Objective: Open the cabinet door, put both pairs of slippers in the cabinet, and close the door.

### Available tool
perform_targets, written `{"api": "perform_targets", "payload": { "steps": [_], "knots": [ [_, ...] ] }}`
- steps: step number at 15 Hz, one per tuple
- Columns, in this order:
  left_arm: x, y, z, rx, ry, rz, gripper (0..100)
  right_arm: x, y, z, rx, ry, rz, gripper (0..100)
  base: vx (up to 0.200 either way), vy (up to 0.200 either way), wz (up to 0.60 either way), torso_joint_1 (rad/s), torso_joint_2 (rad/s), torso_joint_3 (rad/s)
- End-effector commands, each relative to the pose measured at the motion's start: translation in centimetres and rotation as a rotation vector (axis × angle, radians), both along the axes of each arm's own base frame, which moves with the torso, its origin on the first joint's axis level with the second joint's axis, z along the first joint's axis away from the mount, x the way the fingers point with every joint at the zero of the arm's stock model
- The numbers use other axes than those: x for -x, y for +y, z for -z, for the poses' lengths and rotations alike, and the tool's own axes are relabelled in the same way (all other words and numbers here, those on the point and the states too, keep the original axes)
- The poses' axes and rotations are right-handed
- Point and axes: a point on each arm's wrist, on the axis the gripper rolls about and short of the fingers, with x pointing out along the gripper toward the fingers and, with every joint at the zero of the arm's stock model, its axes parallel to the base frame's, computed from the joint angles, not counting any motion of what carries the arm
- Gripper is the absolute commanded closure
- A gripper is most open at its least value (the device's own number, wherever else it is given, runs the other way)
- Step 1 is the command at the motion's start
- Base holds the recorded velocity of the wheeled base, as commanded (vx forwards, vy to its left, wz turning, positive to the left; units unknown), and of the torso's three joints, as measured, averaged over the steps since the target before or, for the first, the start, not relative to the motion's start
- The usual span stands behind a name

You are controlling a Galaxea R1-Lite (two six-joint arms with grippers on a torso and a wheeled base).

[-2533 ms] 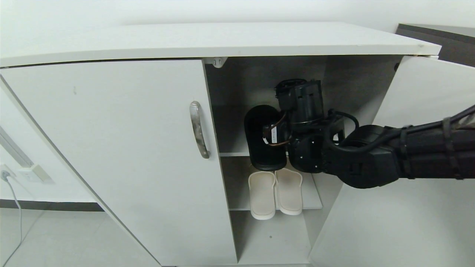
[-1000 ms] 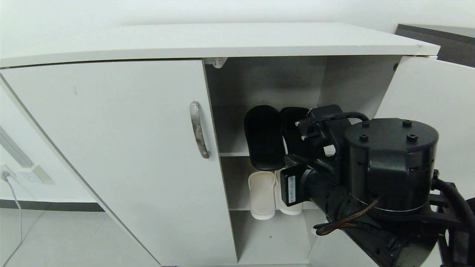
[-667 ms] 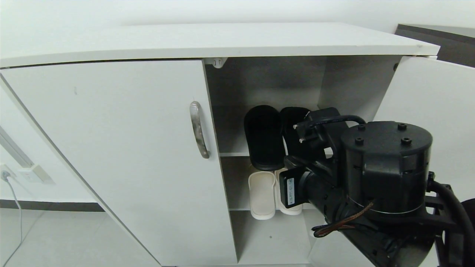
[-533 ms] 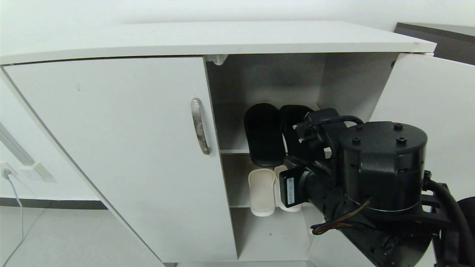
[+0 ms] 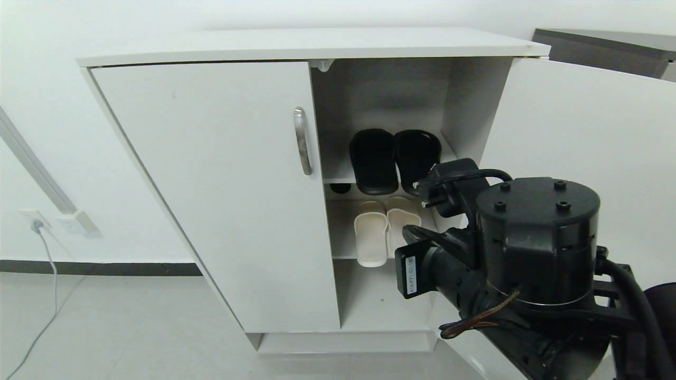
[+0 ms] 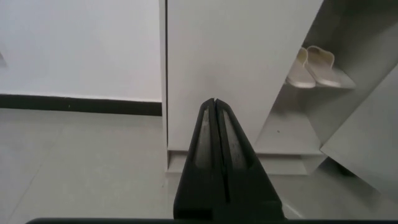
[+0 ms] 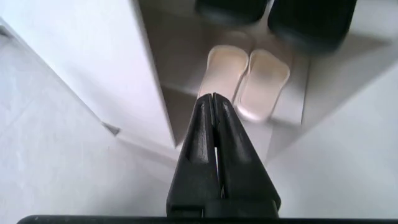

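Black slippers [image 5: 373, 161] above cream slippers [image 5: 369, 232] inside cabinet [image 5: 317, 45], right door [image 5: 581, 158] open

One cabinet [image 5: 317, 45] has two doors: one closed door [image 5: 211, 184] with one handle [image 5: 301, 140], and one open door [image 5: 581, 132]. Inside are two shelves, the upper shelf [image 5: 335, 169] and the lower shelf [image 5: 340, 235]. There are four slippers in two pairs: two black slippers [image 5: 373, 161] and two cream slippers [image 5: 371, 232]. One wall socket [image 5: 33, 219] is on the wall. There are two end effectors: the left end effector [image 6: 214, 104] and the right end effector [image 7: 213, 98].
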Motion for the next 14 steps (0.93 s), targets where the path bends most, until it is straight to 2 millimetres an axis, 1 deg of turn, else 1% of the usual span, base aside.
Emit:
{"api": "perform_targets", "payload": {
  "steps": [1,4,7,8,9,11,14],
  "knots": [
    [0.0,0.0,0.0,0.001,0.002,-0.001,100,-0.1,0.1,0.3,0.008,0.004,0.001,100,-0.200,0.000,0.00,0.002,0.01,0.002],
    [0.0,0.0,0.0,0.002,-0.001,-0.001,100,-0.3,0.4,1.3,0.034,0.021,0.002,100,-0.200,0.000,0.00,0.004,0.00,0.002],
    [0.0,0.0,0.0,-0.001,-0.001,0.000,100,-0.5,0.4,1.3,0.023,0.015,0.005,100,-0.200,0.000,0.00,0.002,0.00,0.002],
    [0.0,0.0,0.0,-0.001,0.002,0.000,100,-0.6,0.3,1.3,0.023,0.016,0.008,100,0.000,0.000,0.00,0.000,0.00,0.000],
    [0.0,0.0,0.0,0.001,0.000,0.000,100,-0.9,0.0,1.8,0.032,0.027,0.005,100,0.000,0.000,0.00,0.000,0.00,0.000],
    [0.0,0.0,0.0,0.002,0.000,-0.001,100,-1.4,-0.3,2.0,0.032,0.034,-0.021,100,0.000,0.000,0.00,0.000,0.00,0.000],
    [0.0,0.0,0.0,0.001,0.000,-0.001,100,-2.0,-0.8,2.1,0.036,0.037,0.004,100,0.000,0.000,0.00,0.000,0.00,0.000]
  ]
}}
